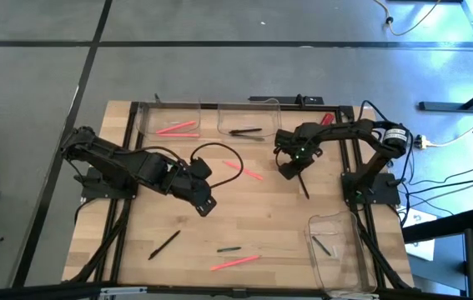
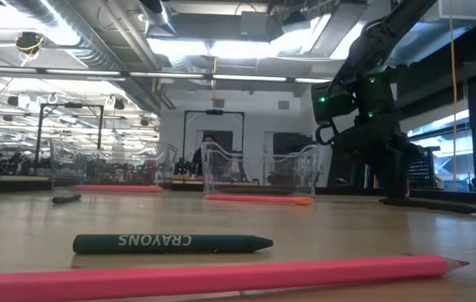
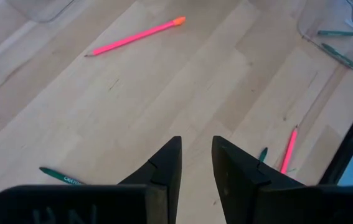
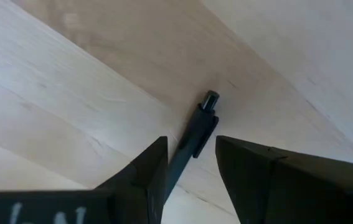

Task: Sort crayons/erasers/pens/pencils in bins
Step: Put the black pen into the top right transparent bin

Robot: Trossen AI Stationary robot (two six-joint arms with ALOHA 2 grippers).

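Wood table, lab bkgd. R gripper at ~2 o'clock from table center, fingers spread, black pen lying between them on wood, not pinched. L gripper at ~9 o'clock, fingers apart, empty. Bins: two at 12 o'clock edge, third at 4 o'clock. Another pen at 7 o'clock.

From my right wrist feed the pen runs down between the right end effector fingers, so I lose its lower end behind them. At table level the near pink pencil is cut off at the left edge. From above, I can see a dark pen lying in the far middle bin.
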